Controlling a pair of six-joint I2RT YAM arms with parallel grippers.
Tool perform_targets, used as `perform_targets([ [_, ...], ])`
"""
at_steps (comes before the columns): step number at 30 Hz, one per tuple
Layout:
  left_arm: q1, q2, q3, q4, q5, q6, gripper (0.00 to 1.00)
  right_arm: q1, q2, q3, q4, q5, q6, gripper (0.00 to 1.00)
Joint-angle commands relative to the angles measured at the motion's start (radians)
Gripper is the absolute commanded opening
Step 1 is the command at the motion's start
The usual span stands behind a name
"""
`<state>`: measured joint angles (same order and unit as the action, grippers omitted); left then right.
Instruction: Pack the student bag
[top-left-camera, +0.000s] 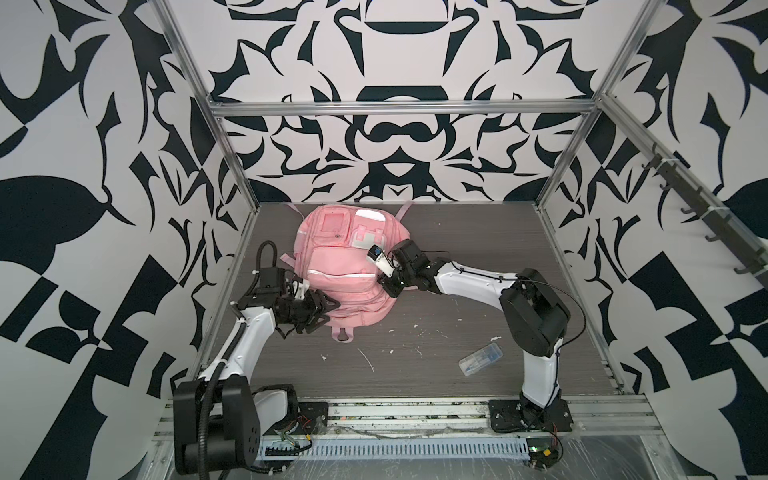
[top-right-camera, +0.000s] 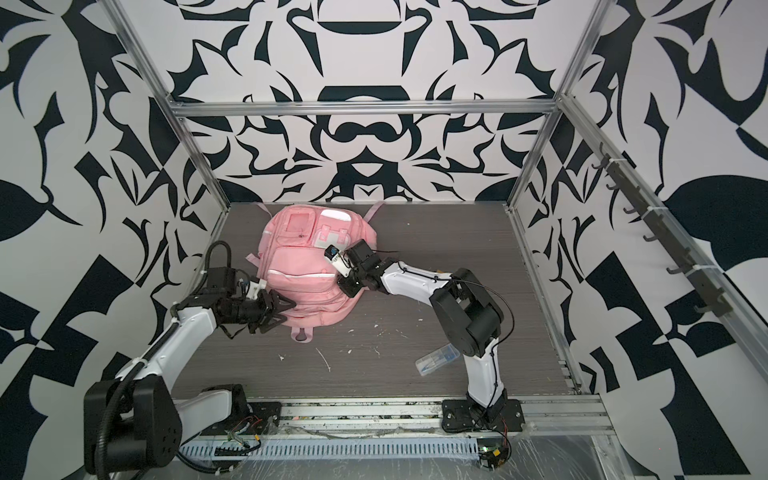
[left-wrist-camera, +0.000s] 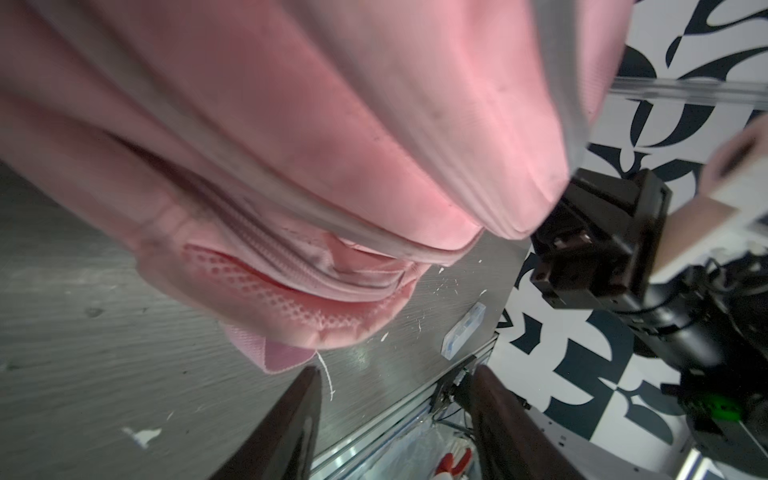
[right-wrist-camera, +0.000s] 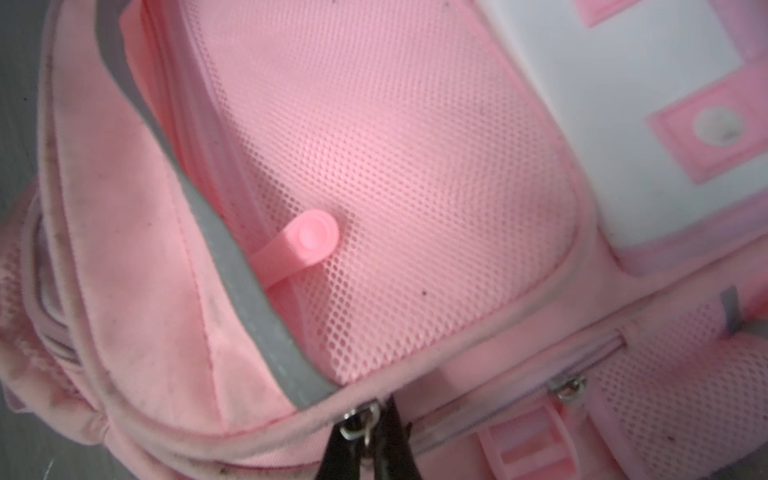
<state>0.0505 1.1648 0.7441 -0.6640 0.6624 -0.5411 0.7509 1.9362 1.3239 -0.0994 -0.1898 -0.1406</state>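
The pink student bag (top-left-camera: 345, 266) (top-right-camera: 303, 270) lies flat at the back left of the dark table, its loop handle toward the front. My right gripper (top-left-camera: 388, 289) (top-right-camera: 348, 289) is at the bag's right edge. In the right wrist view it (right-wrist-camera: 374, 411) is shut on a metal zip pull (right-wrist-camera: 361, 424) at a zip seam of the bag (right-wrist-camera: 374, 166). My left gripper (top-left-camera: 328, 309) (top-right-camera: 284, 309) is at the bag's front left edge. In the left wrist view it (left-wrist-camera: 397, 370) is open, with only table between the fingers, just below the bag (left-wrist-camera: 332, 124).
A clear plastic case (top-left-camera: 480, 359) (top-right-camera: 436, 359) (left-wrist-camera: 463, 330) with blue contents lies on the table at the front right, near the right arm's base. White scraps (top-left-camera: 368, 359) dot the table's front. A rail of hooks (top-left-camera: 706, 216) runs along the right wall.
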Motion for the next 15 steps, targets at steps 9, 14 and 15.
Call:
perform_targets([
  [9, 0.029, 0.238, 0.323, -0.097, -0.237, 0.222, 0.88, -0.022, -0.126, -0.067, -0.072, 0.055, 0.029, 0.00],
  [14, 0.023, 0.332, 0.365, -0.010, -0.241, 0.279, 0.86, -0.028, -0.125, -0.043, -0.118, 0.083, 0.034, 0.00],
  [15, 0.023, 0.354, 0.381, -0.012, -0.243, 0.290, 0.84, -0.028, -0.121, -0.035, -0.128, 0.089, 0.029, 0.00],
])
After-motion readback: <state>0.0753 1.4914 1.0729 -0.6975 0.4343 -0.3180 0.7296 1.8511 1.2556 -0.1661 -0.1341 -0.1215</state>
